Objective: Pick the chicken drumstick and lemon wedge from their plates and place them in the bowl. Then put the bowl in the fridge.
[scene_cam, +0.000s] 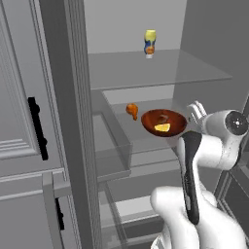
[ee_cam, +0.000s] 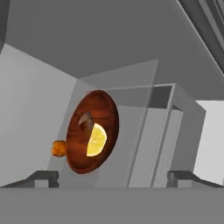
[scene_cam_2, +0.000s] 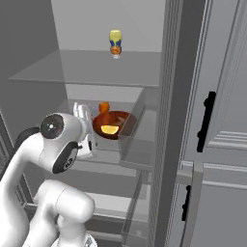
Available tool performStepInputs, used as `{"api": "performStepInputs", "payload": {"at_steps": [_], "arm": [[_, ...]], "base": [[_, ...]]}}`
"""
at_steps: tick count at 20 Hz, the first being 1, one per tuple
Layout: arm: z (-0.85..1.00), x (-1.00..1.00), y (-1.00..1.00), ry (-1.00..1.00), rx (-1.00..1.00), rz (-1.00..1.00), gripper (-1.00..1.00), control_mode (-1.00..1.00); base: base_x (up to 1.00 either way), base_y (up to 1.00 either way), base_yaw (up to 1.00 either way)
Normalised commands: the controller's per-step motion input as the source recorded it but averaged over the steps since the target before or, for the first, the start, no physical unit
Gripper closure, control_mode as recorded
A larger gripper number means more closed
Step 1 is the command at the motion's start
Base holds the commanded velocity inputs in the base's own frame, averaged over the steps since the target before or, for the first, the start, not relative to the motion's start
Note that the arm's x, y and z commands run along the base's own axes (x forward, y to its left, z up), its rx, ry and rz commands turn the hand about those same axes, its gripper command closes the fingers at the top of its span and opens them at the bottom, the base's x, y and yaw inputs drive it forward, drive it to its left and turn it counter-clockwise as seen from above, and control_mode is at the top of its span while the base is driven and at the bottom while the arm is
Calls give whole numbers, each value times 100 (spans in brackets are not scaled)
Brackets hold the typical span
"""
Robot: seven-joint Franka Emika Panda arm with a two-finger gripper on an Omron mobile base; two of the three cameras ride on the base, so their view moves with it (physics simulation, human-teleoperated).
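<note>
Fridge [scene_cam_2: 34, 72] is standing open w/ the bowl [scene_cam_2: 114, 124] sitting on a glass shelf, lemon wedge [scene_cam_2: 109, 129] lying inside it. Small orange thing [scene_cam_2: 103, 107] is sitting right behind the bowl. Gripper [scene_cam_2: 83, 112] is hovering just in front of the rim, not touching. Bottle [scene_cam_2: 115, 43] is standing on the shelf above.

Rendered throughout, evenly and softly lit, with no single lamp to pick out. Brightest on the pale back wall of the fridge [scene_cam: 131, 19], dimmer toward the side walls. Faint sheen on the glass shelves [scene_cam: 160, 73], barely any cast shadow beneath. Gloss catching on the bowl [ee_cam: 92, 131] ahead of the jaws, lemon wedge [ee_cam: 97, 140] glowing vividly inside. Slightly soft and low in detail, edges a touch jagged. No motion blur, no bending at the borders.
</note>
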Motion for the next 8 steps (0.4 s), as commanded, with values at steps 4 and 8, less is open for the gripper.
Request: {"api": "performStepInputs", "payload": {"at_steps": [4,8], "arm": [[88,-90,16,-8,-5,7,-100,-100],[65,-80,37,-1,-9,1,-100,-100]], "base": [[0,0,0],[0,0,0]]}}
